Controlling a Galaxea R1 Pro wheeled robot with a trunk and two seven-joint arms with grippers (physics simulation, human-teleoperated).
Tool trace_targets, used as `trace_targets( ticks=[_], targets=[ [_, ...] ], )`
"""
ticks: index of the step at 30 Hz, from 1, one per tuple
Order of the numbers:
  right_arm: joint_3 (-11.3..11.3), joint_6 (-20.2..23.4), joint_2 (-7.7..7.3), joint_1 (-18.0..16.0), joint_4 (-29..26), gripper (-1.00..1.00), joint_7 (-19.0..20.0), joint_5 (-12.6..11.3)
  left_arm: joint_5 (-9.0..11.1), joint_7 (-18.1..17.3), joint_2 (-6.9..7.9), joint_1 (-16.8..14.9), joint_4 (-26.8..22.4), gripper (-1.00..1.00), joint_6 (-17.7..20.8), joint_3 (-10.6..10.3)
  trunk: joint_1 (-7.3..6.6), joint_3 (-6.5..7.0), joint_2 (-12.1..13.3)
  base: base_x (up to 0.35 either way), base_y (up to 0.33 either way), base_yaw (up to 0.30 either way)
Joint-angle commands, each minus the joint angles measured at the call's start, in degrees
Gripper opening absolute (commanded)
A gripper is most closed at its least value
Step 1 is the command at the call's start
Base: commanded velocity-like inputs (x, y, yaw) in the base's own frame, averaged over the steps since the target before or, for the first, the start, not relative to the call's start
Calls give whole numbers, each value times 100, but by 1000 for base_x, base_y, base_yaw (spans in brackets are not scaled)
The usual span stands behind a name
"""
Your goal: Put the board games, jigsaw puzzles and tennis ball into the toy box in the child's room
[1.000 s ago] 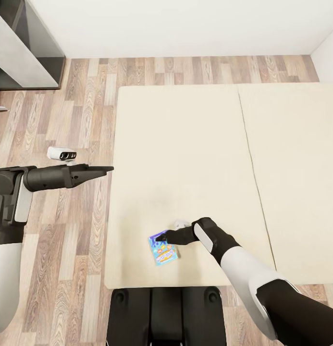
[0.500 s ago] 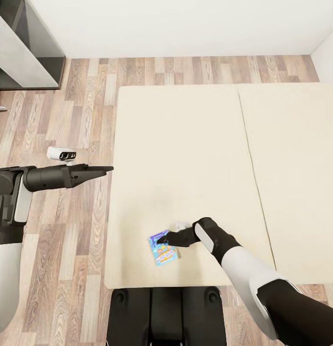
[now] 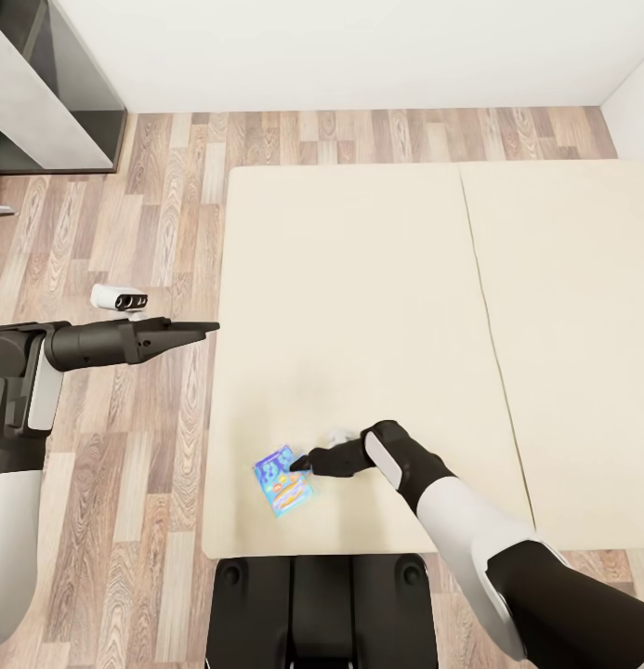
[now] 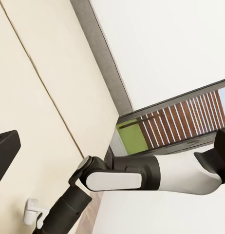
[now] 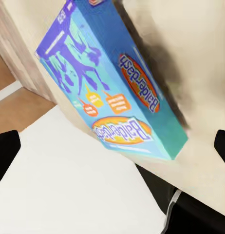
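A small flat blue board-game box (image 3: 284, 479) lies near the front edge of the wide cream bed (image 3: 377, 279), its long axis slanted toward the near corner. The right hand (image 3: 303, 461) touches its edge, fingers spread, holding nothing, seemingly mid-grasp. The left hand (image 3: 205, 327) hovers over the wood-plank floor (image 3: 164, 204); its opening cannot be told.

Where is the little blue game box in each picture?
Head view: the small flat blue board game box lies near the front edge of the cream bed, at the right gripper tips.
Left wrist view: not in it.
Right wrist view: it covers the upper middle.
Shared landmark: the cream bed.
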Motion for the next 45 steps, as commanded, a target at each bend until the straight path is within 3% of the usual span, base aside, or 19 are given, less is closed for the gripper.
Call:
trace_targets(
  ticks=[1,11,45],
  targets=[
    [14,1,2,-3,-2,100,30,30,3,-18,2,-2,-1,100,61,-1,3,-6,-9,0,0,0],
    [13,-318,-3,-3,6,100,45,10,0,-18,2,2,-1,100,56,-1,3,-6,-9,0,0,0],
    [17,-357,-16,-3,-2,100,38,10,0,-9,2,33,-1,100,55,-1,3,-6,-9,0,0,0]
  ],
)
